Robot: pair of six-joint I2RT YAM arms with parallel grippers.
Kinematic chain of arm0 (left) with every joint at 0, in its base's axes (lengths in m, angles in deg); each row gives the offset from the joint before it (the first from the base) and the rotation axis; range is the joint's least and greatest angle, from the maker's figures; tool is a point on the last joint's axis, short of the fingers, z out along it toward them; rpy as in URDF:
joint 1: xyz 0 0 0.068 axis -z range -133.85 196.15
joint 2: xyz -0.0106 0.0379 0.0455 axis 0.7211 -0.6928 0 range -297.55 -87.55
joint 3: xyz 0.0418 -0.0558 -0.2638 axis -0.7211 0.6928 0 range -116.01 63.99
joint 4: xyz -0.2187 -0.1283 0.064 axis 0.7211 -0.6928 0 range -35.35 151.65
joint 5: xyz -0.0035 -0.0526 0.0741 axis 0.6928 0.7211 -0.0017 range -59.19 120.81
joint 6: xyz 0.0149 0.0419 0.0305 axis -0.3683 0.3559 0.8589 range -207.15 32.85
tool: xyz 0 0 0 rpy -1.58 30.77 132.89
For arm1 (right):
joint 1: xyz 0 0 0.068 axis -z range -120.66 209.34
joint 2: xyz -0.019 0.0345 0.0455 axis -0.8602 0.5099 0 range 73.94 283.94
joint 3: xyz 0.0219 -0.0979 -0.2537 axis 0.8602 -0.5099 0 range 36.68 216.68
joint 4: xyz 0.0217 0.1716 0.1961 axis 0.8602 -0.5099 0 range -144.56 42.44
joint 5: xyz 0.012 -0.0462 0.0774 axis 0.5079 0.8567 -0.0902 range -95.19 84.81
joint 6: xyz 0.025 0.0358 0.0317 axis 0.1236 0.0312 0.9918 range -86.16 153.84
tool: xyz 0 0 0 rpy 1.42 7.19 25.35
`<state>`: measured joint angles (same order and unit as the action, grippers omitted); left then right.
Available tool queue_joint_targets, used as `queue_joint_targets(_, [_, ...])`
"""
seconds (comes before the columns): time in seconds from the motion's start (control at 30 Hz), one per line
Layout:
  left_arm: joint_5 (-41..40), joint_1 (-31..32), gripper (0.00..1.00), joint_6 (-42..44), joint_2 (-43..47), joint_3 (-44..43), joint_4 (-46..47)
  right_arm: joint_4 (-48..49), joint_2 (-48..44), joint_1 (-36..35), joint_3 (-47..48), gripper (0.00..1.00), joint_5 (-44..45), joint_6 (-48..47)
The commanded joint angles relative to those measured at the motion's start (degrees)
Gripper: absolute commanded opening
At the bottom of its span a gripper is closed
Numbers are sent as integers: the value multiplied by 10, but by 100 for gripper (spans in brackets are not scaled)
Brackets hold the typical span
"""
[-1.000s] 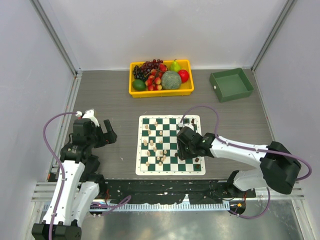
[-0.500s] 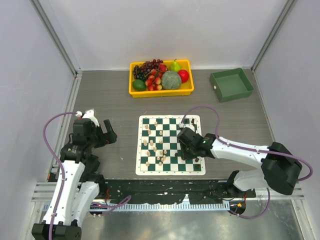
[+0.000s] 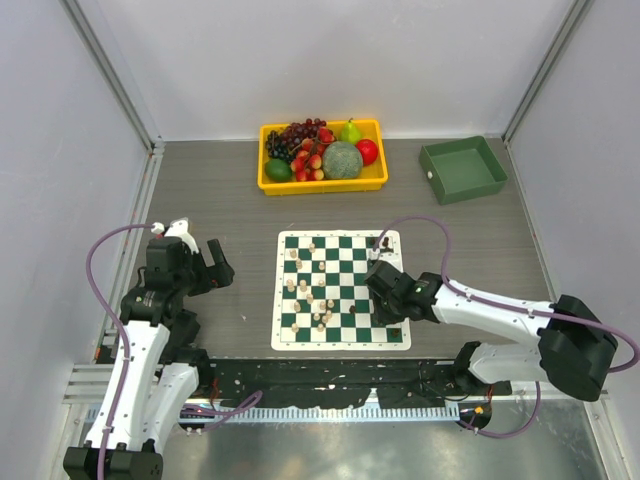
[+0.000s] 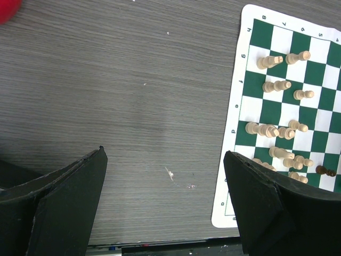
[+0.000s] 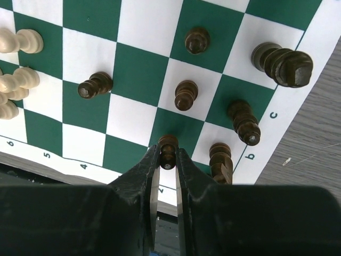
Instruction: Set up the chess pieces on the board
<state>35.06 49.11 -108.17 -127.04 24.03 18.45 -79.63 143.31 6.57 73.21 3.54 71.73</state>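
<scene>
Right pincer is clenched on a dark pawn over a green square in the board's near right part, with other dark pieces grouped just beyond. Left pincer is held wide open over the worktop left of the board. Light pieces are scattered across the board's left half.

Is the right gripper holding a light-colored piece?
No, the right gripper is shut on a dark brown piece, seen between its fingers.

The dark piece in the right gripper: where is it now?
Right wrist view: the dark piece, pinched in the right gripper, is over a green square at the board's edge, beside another dark piece.
</scene>
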Motion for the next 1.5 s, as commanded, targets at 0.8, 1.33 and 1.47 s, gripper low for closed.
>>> queue_joint_targets(0.8, [12,-2,100,-5,-2,-12,6,15,31,-3,16,22,29,12])
queue_joint_targets(1.33, [14,-1,100,-4,-4,-12,7,-5,-14,-6,77,41,4,-10])
queue_joint_targets(1.47, [12,-1,100,-4,-1,-12,6,5,-3,-6,99,42,1,-25])
